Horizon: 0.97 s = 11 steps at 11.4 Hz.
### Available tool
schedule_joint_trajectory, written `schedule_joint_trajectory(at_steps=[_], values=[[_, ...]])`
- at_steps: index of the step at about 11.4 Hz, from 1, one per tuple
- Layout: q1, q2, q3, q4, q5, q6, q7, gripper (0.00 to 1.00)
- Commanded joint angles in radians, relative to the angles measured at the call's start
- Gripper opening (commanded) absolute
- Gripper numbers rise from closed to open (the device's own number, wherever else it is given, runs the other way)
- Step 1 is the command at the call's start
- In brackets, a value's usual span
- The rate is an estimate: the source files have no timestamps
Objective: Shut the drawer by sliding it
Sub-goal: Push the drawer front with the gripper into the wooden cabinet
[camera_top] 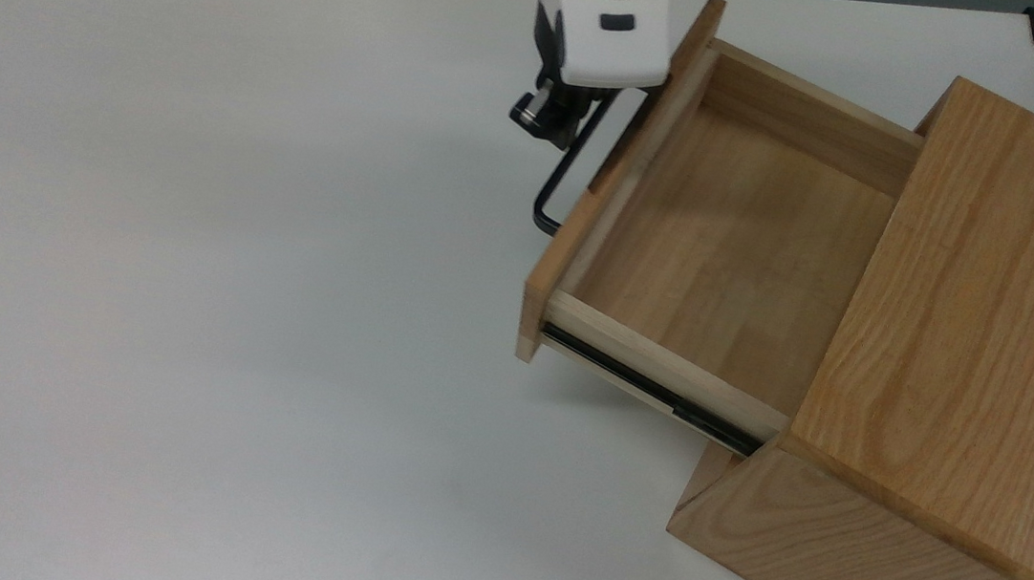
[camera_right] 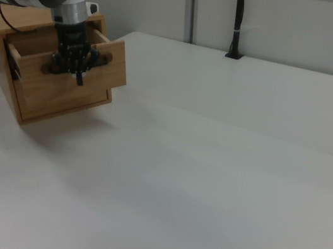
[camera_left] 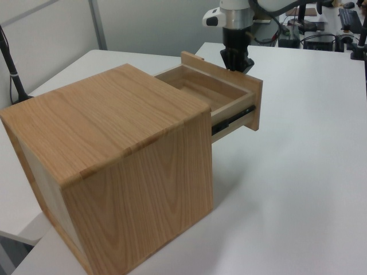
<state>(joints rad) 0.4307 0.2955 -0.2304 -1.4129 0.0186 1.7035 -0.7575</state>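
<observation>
Seemingly the tool (camera_top: pixel 549 125) presses against the drawer (camera_top: pixel 723 254) handle (camera_top: pixel 559 184)

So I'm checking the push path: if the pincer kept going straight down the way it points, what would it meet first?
Probably the drawer's black handle: the pincer points down right at the bar. Below it lies the white table. Depth is unclear.
</observation>
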Motion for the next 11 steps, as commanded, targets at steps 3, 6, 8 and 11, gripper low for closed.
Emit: schedule_joint_trajectory(at_steps=[3, 6, 8, 11], values=[[0.080, 0.088, -0.009, 0.087, 0.035, 0.157, 0.104, 0.00], [0.120, 0.140, -0.010, 0.103, 0.035, 0.283, 0.151, 0.00], [0.157, 0.183, -0.020, 0.129, 0.035, 0.343, 0.165, 0.00], [0.171, 0.203, -0.010, 0.154, 0.037, 0.369, 0.179, 0.00]])
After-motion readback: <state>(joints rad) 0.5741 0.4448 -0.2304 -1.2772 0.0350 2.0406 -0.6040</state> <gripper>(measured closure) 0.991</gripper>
